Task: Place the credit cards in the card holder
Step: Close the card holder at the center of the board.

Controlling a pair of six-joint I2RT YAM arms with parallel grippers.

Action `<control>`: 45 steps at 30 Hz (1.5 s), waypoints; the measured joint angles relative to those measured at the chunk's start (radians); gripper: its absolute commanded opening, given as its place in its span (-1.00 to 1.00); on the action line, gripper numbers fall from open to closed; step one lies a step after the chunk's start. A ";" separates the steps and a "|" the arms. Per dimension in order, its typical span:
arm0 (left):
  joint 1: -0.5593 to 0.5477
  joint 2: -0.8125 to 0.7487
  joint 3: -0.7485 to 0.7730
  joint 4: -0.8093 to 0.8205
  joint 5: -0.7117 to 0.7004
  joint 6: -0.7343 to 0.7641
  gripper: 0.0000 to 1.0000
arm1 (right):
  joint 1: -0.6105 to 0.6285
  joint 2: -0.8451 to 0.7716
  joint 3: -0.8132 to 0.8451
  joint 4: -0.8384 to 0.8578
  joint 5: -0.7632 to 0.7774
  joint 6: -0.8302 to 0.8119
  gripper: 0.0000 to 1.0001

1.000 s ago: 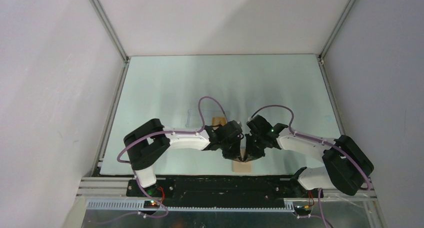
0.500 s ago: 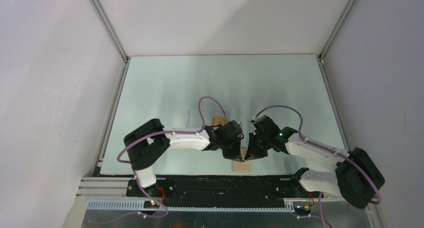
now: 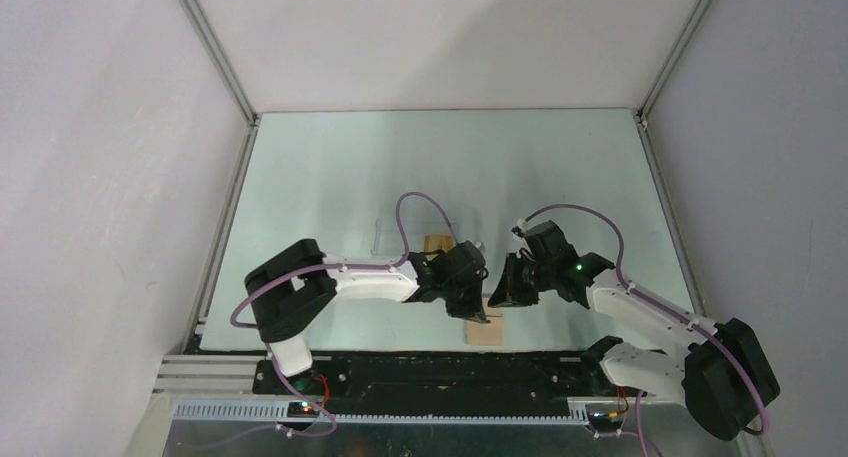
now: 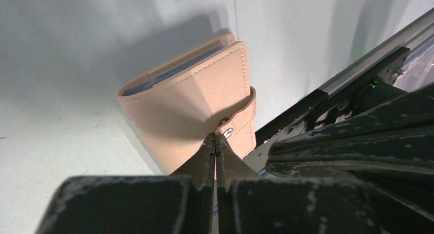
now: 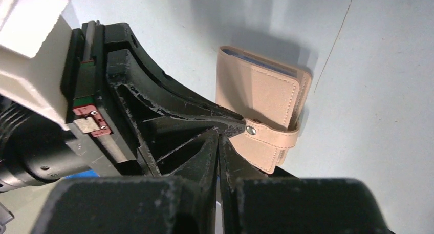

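Observation:
The card holder (image 3: pixel 485 330) is a tan wallet lying folded near the table's front edge, its snap tab (image 4: pixel 240 122) wrapped over the flap. My left gripper (image 3: pixel 481 310) is shut, its tips (image 4: pixel 216 137) pressing on the wallet right beside the snap. My right gripper (image 3: pixel 498 295) is shut too, with nothing held, and its tips (image 5: pixel 219 136) sit just short of the tab (image 5: pixel 263 134) next to the left fingers (image 5: pixel 169 106). Blue lining shows at the card holder's (image 5: pixel 261 88) far edge. One orange credit card (image 3: pixel 433 242) lies behind the left wrist, partly hidden.
A clear plastic box (image 3: pixel 398 235) lies flat beside the orange card at mid-table. The black and metal front rail (image 4: pixel 358 70) runs close in front of the wallet. Purple cables loop over both wrists. White walls enclose the mat on three sides.
My right arm has swung out to the right and its gripper has drawn slightly back from the wallet. The left gripper has stayed pressed on the wallet.

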 measured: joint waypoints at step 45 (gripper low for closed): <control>0.000 -0.017 -0.016 0.045 -0.008 -0.001 -1.00 | 0.072 0.106 -0.059 0.025 0.049 -0.018 -0.99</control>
